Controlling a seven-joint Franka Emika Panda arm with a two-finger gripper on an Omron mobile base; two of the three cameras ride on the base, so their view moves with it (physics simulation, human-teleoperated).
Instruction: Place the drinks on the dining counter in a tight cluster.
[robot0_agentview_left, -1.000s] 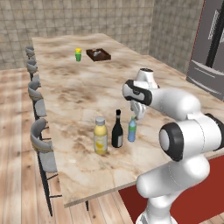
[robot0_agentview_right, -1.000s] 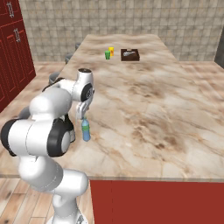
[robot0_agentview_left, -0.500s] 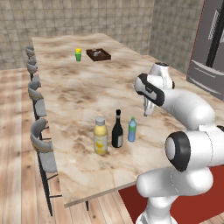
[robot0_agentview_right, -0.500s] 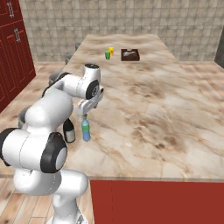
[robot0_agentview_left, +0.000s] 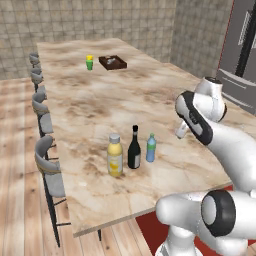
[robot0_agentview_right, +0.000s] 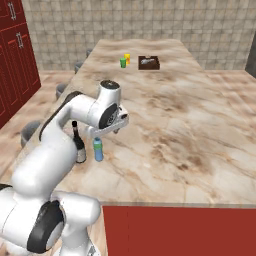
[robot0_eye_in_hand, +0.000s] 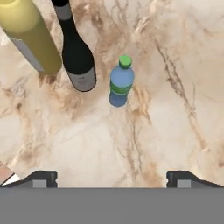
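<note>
From the left base view, a long beige-brown marble desk (robot0_agentview_left: 90, 100) runs away toward a grey tiled wall (robot0_agentview_left: 100, 20), with grey stools (robot0_agentview_left: 47, 165) lined along its left edge above a pale wooden floor (robot0_agentview_left: 15, 165); a steel fridge (robot0_agentview_left: 242, 55) stands at the far right; near the front of the desk stand three drinks in a close row, the juice bottle (robot0_agentview_left: 115, 155) on the left, the wine bottle (robot0_agentview_left: 134, 148) just beside it and the water bottle (robot0_agentview_left: 151, 148) just beside that, all upright; far back sit two small cups, one green and one yellow, and a dark tray (robot0_agentview_left: 112, 62); the white arm reaches over the right side of the desk, the jaws (robot0_agentview_left: 181, 132) to the right of the bottles and apart from them. From the right base view, red cabinets (robot0_agentview_right: 15, 55) fill the left wall, the desk stretches to the tiled wall, and the wine bottle and water bottle stand upright beside the arm's white links, the juice bottle hidden behind them; a red panel (robot0_agentview_right: 180, 230) shows below the near desk edge. In the hand view, the three bottles stand on bare veined marble, water bottle nearest; the jaws (robot0_eye_in_hand: 113, 177) stand wide open with nothing between them.
</note>
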